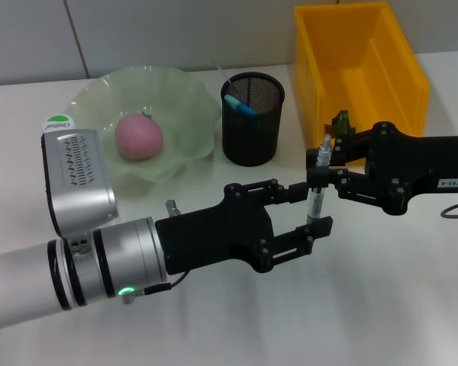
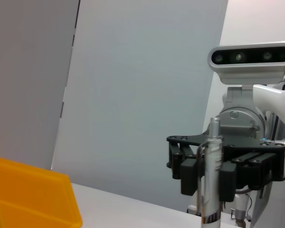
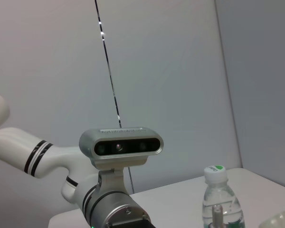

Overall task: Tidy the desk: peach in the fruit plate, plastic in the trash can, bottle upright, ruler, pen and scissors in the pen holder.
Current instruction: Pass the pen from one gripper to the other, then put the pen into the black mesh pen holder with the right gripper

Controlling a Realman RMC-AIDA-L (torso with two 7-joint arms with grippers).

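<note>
bottle (image 3: 222, 199) upright w/ white cap, right arm's wrist cam (image 3: 120, 147)

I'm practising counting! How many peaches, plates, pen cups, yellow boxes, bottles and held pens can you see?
Peach: 1
Plate: 1
Pen cup: 1
Yellow box: 1
Bottle: 1
Pen: 1, gripped by the right end effector, with the left end effector open around it
Total: 6
</note>
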